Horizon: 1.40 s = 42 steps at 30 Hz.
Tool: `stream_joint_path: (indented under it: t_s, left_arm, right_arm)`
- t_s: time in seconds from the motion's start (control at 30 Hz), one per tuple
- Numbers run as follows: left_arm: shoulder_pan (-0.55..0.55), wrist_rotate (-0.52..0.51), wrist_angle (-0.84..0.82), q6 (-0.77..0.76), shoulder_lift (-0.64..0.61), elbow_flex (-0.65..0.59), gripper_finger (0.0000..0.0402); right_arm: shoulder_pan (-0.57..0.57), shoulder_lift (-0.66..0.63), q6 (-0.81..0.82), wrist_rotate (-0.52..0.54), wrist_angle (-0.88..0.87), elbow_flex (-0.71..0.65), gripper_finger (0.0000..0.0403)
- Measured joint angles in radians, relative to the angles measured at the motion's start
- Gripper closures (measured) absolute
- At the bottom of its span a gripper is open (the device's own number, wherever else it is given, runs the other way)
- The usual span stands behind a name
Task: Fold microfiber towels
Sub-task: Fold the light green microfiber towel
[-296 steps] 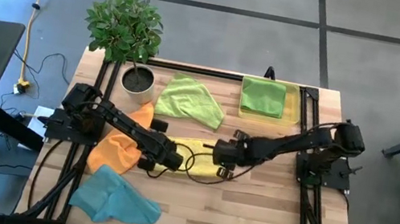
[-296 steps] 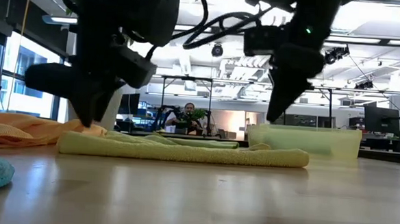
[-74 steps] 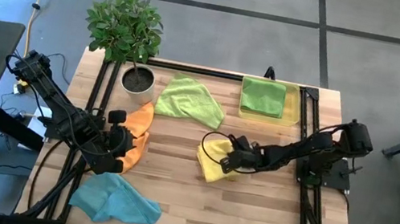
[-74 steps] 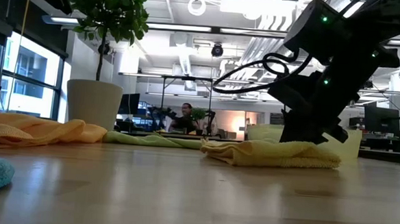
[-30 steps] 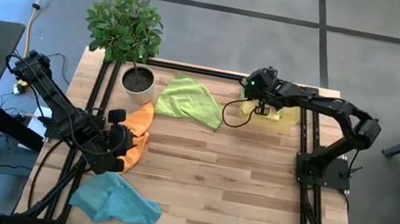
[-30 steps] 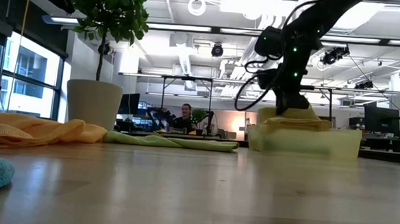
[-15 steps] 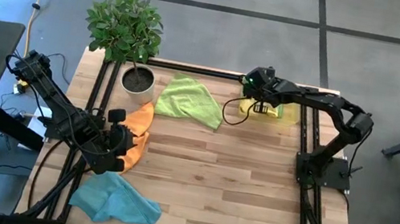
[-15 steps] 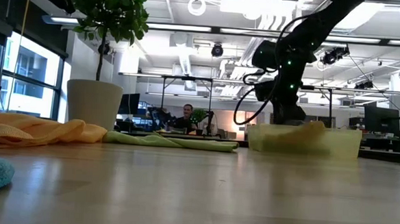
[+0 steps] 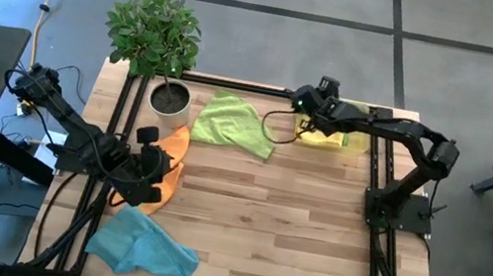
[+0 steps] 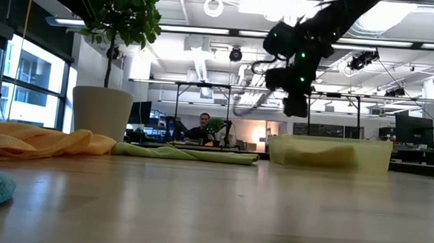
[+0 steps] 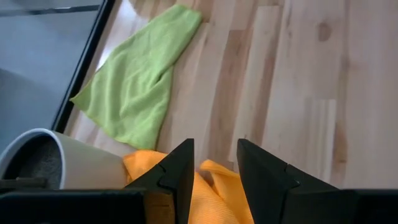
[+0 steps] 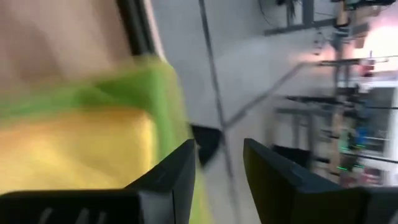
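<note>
In the high view, the table fills the middle of the frame. A plant pot stands at its upper left. A tray sits at the upper right with folded towels in it. One towel lies between pot and tray. Another towel lies below the pot, at the left. A third towel lies at the lower left.

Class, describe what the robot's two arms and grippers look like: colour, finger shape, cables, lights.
Both arms are dark, jointed links. The left gripper and right gripper each end in two flat, black, wedge-shaped fingers. A black cable loops beside the right arm, and small green lights glow near its wrist.
</note>
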Motion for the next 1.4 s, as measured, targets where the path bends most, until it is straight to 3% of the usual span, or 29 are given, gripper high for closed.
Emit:
stream_joint_path:
  t_s: [0.13,0.47,0.83,1.2,1.4]
  left_arm:
    - [0.037,0.000,0.000,0.027,0.000,0.000,0.0291]
    - [0.114,0.046,0.001,0.027,0.000,0.000,0.0291]
    - [0.124,0.099,0.003,-0.004,0.000,0.000,0.0291]
    - [0.121,0.114,0.006,-0.059,0.000,0.000,0.0291]
    - [0.121,0.114,0.006,-0.061,0.000,0.000,0.0291]
  right_arm:
    - [0.094,0.000,0.205,-0.093,-0.038,0.007,0.0274]
    - [0.329,0.000,0.595,-0.478,-0.012,0.007,0.0274]
    - [0.401,0.074,1.044,-0.490,0.158,0.006,0.0274]
    - [0.324,0.278,1.007,-0.430,0.359,0.006,0.0274]
    - [0.275,0.345,1.045,-0.541,0.356,0.008,0.0274]
